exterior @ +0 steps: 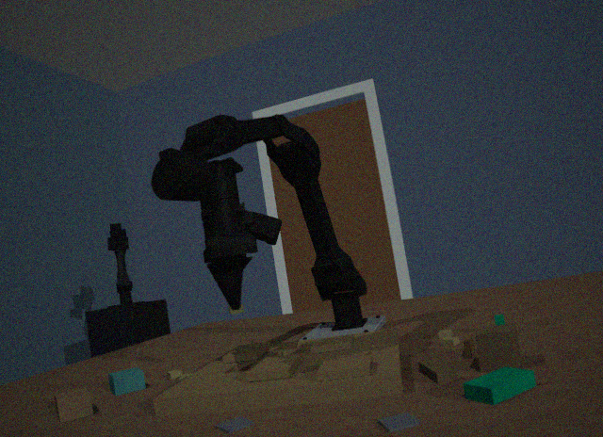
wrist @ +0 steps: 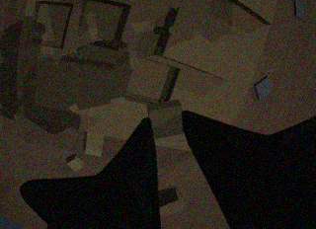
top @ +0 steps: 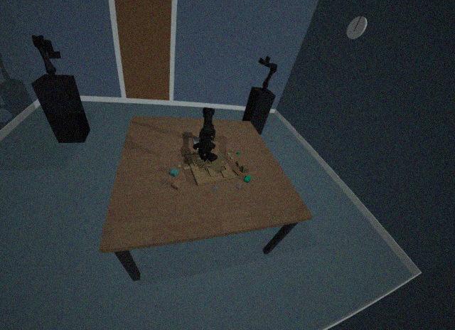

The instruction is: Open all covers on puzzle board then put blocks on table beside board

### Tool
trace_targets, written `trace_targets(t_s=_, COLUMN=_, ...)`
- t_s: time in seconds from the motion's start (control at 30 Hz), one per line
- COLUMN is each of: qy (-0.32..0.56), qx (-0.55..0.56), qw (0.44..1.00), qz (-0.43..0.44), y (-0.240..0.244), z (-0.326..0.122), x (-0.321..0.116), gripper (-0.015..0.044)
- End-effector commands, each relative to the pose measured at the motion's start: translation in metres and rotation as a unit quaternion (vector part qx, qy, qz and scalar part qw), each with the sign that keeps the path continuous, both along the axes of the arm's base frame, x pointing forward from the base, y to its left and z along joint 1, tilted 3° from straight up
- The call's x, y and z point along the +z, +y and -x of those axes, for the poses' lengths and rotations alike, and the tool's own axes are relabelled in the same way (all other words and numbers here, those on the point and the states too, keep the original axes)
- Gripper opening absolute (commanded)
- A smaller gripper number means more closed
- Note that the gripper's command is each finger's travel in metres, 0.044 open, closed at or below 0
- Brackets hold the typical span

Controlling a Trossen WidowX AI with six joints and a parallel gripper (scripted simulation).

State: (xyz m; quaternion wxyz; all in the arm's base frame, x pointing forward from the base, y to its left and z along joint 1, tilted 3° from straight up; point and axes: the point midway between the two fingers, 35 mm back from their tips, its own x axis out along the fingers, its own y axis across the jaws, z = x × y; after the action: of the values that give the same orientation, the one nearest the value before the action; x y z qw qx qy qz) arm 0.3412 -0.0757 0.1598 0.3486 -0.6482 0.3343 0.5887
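yellowish and small, the block (exterior: 236,311) (wrist: 166,118) is pinched in the tool (exterior: 236,308) (wrist: 167,115), high over the puzzle board (top: 200,180) (exterior: 277,398). it seems gripped only by the fingertips, so a knock or early release could drop it among the covers instead of onto the worktop (top: 190,220) (exterior: 560,320).

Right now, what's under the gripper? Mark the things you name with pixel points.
A small block (exterior: 236,311) (wrist: 166,119) is shut between the tips of the gripper (exterior: 236,306) (wrist: 166,117), held up in the air. Past it, the wrist view shows part of the puzzle board (top: 200,179) (exterior: 277,398) (wrist: 197,58); the block and black fingers hide whatever lies directly behind them.
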Motion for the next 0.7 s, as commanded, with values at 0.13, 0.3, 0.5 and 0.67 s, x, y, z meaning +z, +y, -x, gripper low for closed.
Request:
trace_targets(t_s=0.13, qy=-0.002, qx=0.0, qw=1.0, qz=0.002, y=-0.026, z=0.01, x=0.003, gripper=0.008)
trace_targets(t_s=0.3, qy=-0.001, qx=0.0, qw=1.0, qz=0.003, y=-0.044, z=0.018, x=0.003, gripper=0.008)
trace_targets(t_s=0.5, qy=0.0, qx=0.0, qw=1.0, qz=0.004, y=-0.065, z=0.029, x=0.002, gripper=0.008)
trace_targets(t_s=0.67, qy=0.0, qx=0.0, qw=1.0, qz=0.005, y=-0.082, z=0.039, x=0.002, gripper=0.008)
